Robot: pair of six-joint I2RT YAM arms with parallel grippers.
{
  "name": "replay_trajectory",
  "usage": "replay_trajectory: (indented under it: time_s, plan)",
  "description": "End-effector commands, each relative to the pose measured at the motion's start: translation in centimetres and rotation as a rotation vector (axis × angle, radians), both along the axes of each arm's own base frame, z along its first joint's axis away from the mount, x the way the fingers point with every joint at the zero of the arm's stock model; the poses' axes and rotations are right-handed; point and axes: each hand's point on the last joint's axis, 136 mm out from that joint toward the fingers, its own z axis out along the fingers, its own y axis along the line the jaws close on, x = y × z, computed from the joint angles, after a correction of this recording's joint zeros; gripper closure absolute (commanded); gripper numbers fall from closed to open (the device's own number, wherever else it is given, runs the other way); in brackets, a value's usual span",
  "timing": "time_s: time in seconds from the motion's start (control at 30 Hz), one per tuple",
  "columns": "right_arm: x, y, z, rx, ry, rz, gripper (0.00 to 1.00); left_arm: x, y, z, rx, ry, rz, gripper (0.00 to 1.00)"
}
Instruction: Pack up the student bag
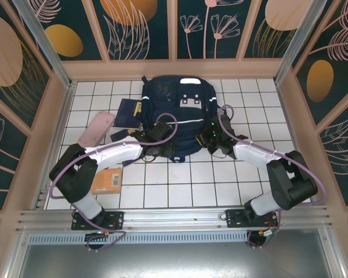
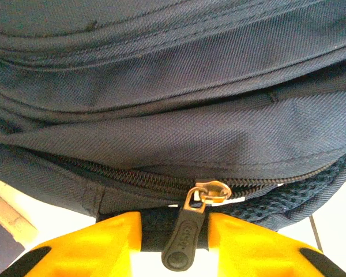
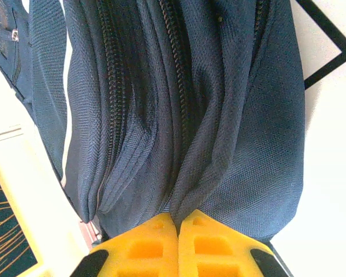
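Observation:
The student bag, a large navy backpack with a white stripe, lies flat on the tiled table at the back centre. My left gripper is at its near left edge. In the left wrist view its yellow fingers stand apart, and the black zip pull hangs between them against the right finger, below the brass slider. My right gripper is at the bag's near right edge. Seen from the right wrist, that gripper is shut, pinching a fold of the bag's fabric.
Left of the bag lie small navy booklets, a pink case and an orange-brown book by the left arm. Wooden-framed walls close in the table on three sides. White tiles lie open in front of the bag.

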Motion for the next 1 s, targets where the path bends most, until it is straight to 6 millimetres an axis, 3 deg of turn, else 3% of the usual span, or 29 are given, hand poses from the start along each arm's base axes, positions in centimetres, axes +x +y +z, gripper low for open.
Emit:
replay_trajectory:
  time_s: [0.0, 0.2, 0.37, 0.63, 0.83, 0.97]
  plan:
    - [0.6, -0.2, 1.2, 0.008, -0.054, 0.001, 1.0, 1.2, -0.5, 0.4, -0.004, -0.018, 0.012, 0.7]
    - [0.6, -0.7, 0.9, -0.015, -0.05, -0.015, 1.0, 1.6, -0.2, 0.4, 0.031, -0.03, 0.01, 0.89]
    - [0.7, -1.3, 0.7, -0.03, -0.046, -0.03, 1.0, 1.3, 0.4, -0.1, 0.06, -0.023, 0.011, 0.99]
    - [0.9, -2.7, 0.5, -0.083, -0.044, -0.066, 1.0, 1.0, 2.3, 0.2, 0.121, -0.041, 0.046, 1.0]
    - [1.2, -6.5, 0.1, -0.163, -0.045, -0.143, 1.0, 0.7, 5.7, 0.1, 0.184, -0.041, 0.12, 1.0]
    - [1.4, -9.4, 0.4, -0.213, -0.064, -0.192, 1.0, 1.6, 6.4, 0.5, 0.133, -0.049, 0.135, 1.0]
